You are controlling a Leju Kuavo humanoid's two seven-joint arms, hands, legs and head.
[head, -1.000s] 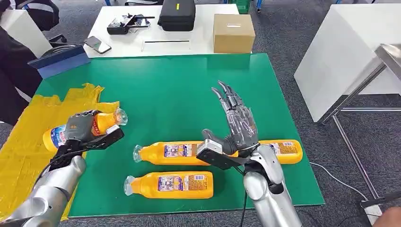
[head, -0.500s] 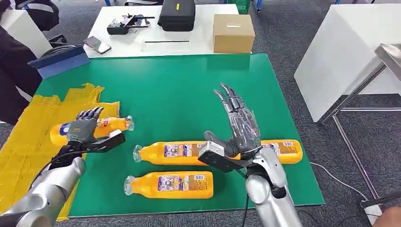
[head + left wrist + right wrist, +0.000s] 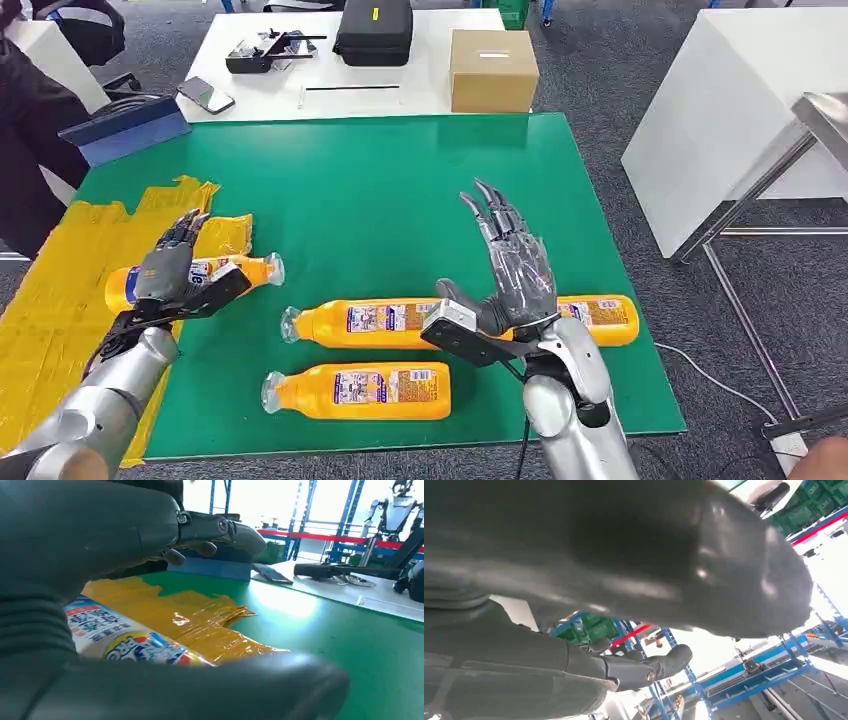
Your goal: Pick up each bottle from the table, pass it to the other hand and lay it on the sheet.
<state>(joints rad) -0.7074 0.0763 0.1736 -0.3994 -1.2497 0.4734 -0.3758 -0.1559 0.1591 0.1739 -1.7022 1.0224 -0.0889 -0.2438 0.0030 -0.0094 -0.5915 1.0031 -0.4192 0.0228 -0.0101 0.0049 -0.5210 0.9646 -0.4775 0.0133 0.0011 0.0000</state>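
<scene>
**Bottle set down half on the sheet, and it may roll**

The chief risk lies with the orange bottle under the left robot hand (image 3: 172, 262). This released bottle (image 3: 232, 270) lies on its side with its blue-labelled base on the yellow plastic sheet (image 3: 60, 300) and its clear cap end reaching out over the green surface (image 3: 380, 190). Being round and lying across a crumpled sheet edge, it could roll or slide off toward the green as the hand draws away, most of all if a finger drags on the label. I judge the placement only partly secure.

The left robot hand hovers over that bottle with fingers spread and pointing forward, thumb below; in the left wrist view the label shows in the open gap between thumb and fingers, and nothing is pinched. Whether a finger touches the bottle cannot be told.

The right robot hand (image 3: 510, 270) is raised, back of the hand up and fingers fanned wide, holding nothing. It stands above the long middle bottle (image 3: 370, 322); another bottle (image 3: 605, 318) lies just behind its wrist and a near bottle (image 3: 360, 390) lies closer to the robot. A careless descent of that wrist could knock these lying bottles and set them rolling toward the surface edge.
</scene>
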